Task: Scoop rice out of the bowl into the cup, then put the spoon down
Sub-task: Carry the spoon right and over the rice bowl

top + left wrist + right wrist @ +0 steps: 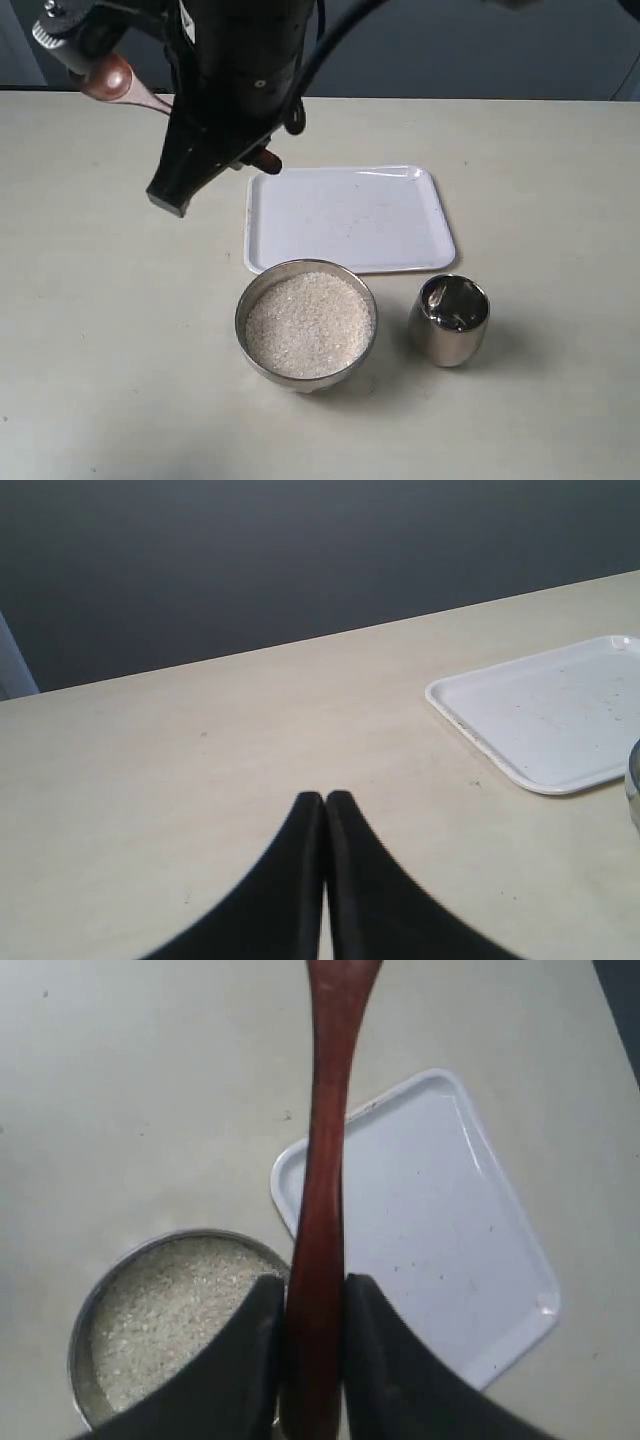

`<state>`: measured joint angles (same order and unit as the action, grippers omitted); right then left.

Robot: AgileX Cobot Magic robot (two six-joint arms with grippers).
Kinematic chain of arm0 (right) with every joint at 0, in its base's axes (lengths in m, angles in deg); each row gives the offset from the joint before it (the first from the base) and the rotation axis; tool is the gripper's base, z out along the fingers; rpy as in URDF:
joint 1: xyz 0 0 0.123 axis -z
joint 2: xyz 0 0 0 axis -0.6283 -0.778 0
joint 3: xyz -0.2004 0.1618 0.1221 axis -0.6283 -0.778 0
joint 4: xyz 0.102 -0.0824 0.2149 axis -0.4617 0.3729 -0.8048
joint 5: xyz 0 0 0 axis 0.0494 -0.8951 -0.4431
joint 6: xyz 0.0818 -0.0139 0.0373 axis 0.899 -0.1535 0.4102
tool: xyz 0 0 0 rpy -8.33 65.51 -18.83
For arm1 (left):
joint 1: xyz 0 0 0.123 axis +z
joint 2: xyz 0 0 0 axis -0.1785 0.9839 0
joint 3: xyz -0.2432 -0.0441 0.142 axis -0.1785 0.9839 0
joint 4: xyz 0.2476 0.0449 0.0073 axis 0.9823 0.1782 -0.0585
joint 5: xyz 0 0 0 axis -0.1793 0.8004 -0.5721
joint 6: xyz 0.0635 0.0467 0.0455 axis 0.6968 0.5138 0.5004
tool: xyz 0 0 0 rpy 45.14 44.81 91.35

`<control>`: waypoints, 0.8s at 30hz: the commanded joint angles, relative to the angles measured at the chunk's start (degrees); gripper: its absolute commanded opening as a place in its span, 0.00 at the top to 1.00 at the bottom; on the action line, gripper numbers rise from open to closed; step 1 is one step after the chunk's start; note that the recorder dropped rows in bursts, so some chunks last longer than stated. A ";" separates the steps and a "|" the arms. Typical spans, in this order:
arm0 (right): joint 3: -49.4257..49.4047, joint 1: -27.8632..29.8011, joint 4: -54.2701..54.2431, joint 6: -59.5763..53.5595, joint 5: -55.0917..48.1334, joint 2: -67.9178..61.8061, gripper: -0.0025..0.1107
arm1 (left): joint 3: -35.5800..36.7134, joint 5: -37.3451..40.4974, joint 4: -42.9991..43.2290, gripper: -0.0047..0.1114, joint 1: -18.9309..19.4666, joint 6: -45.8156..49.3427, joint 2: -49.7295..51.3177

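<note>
The slim, reddish-brown wooden spoon [325,1140] is being clamped by its handle between the black jaws of the right gripper [313,1285], high over the table, while the left gripper [325,798] is being shown with its tapered jaws pressed together on nothing. Grainy white rice [308,322] is being held nearly to the thin rim of the round brushed-steel bowl [240,318], with the polished, rounded cup [448,335] standing just beside it, apart. A flat white tray [350,215] with rounded corners is lying behind both on the matte cream table [100,350], which is being left bare on either side and is bounded by a dark wall.
</note>
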<state>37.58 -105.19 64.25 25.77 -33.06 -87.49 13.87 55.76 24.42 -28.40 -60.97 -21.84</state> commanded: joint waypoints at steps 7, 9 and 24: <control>-8.04 2.90 10.33 4.54 -0.26 11.23 0.98 | -0.14 -0.39 -0.06 0.96 -0.26 -0.31 -0.25; -9.65 4.44 7.48 4.54 -0.26 14.68 0.98 | -0.14 -0.39 -0.06 0.96 -0.26 -0.31 -0.25; -24.61 10.31 2.39 25.95 -0.26 27.58 0.98 | -0.14 -0.39 -0.06 0.96 -0.26 -0.31 -0.25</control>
<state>14.01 -95.17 71.21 50.09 -33.63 -60.72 13.87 55.76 24.42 -28.40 -60.97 -21.84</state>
